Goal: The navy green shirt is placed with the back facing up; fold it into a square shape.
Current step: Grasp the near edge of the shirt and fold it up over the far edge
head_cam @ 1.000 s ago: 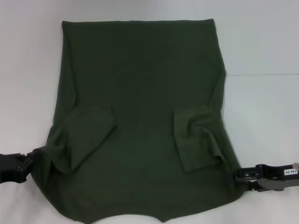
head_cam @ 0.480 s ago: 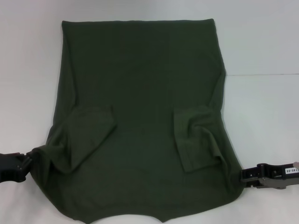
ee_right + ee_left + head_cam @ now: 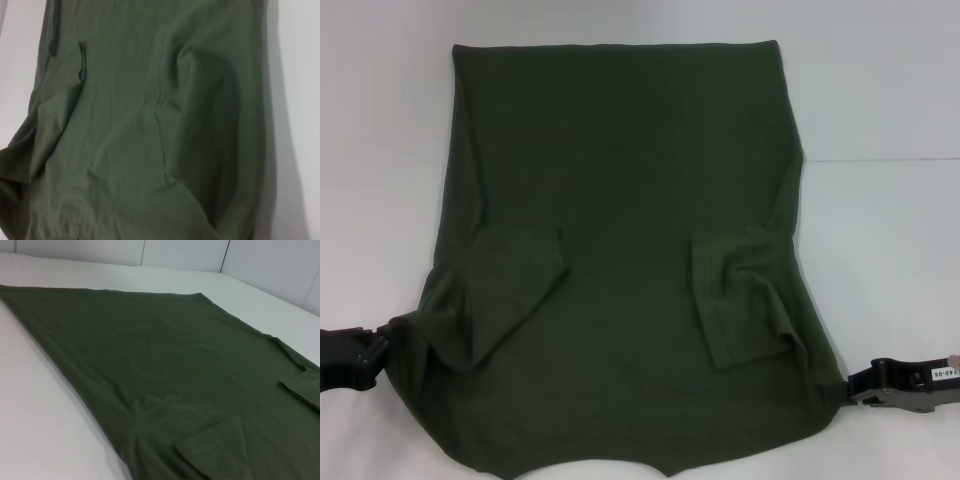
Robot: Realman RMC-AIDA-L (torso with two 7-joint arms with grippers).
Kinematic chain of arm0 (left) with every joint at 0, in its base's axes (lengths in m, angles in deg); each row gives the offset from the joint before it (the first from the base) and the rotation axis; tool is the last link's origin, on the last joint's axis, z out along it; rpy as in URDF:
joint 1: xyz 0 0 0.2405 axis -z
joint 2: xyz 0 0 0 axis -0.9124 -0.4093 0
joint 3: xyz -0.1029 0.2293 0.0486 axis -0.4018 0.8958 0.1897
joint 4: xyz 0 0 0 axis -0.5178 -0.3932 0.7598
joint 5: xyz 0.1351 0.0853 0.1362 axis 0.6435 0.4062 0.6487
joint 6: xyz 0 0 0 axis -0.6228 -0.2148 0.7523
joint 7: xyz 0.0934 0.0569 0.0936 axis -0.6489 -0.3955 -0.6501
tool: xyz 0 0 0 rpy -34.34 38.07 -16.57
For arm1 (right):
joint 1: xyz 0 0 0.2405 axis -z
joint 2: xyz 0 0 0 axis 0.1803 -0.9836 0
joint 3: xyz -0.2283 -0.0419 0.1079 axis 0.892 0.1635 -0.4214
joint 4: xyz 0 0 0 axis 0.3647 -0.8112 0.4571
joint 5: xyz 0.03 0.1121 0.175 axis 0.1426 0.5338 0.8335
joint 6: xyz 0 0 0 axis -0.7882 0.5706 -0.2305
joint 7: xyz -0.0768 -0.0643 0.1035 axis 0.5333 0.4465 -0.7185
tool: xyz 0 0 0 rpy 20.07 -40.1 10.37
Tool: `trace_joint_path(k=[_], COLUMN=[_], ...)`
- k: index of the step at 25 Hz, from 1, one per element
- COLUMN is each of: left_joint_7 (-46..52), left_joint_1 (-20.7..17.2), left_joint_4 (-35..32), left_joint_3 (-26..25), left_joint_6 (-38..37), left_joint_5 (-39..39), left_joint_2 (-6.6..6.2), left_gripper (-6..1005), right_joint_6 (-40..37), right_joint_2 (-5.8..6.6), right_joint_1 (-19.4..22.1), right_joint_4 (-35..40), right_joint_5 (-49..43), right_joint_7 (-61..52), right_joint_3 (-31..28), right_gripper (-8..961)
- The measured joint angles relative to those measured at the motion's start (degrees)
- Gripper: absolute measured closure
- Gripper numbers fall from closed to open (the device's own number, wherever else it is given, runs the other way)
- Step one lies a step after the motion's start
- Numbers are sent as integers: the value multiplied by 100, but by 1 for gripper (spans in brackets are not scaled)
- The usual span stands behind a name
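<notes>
The navy green shirt (image 3: 620, 200) lies flat on the white table, plain side up, with its hem at the far end. Both sleeves are folded inward, the left sleeve (image 3: 510, 290) and the right sleeve (image 3: 740, 300). My left gripper (image 3: 378, 345) is at the shirt's near left corner, and the cloth bunches into it. At the near right corner my right gripper (image 3: 852, 388) is closing on the cloth, drawn out to a point. The shirt lies across the table in the left wrist view, and wrinkled shirt cloth (image 3: 150, 125) fills the right wrist view.
The white table (image 3: 880, 100) surrounds the shirt, with a thin seam line (image 3: 880, 160) on its right side. White wall panels (image 3: 180, 252) stand beyond the table's far edge.
My right gripper has begun closing on the shirt's near right corner. The left gripper has stayed put.
</notes>
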Motion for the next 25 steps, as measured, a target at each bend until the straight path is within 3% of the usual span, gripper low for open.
trace_joint_path(k=[5, 11, 18, 25], left_joint_7=[91, 621, 1341, 1551], left_joint_1=[-17, -76, -338, -555], left_joint_4=[-35, -74, -148, -142], left_joint_3=[1, -35, -85, -289], left_joint_6=[-92, -693, -1215, -1700], left_joint_5=[0, 55, 71, 71], left_joint_2=[6, -136, -405, -521], left_gripper=[972, 972, 972, 973], right_joint_6=[-46, -338, -805, -1410], right_joint_2=[-87, -223, -221, -244], right_joint_1=[115, 405, 830, 1156], right_joint_4=[207, 516, 506, 531], right_joint_5=[33, 99, 118, 128], right_joint_7=[70, 410, 1113, 1586], right_joint_3=[-13, -363, -1195, -1650], right_gripper=[880, 914, 915, 916])
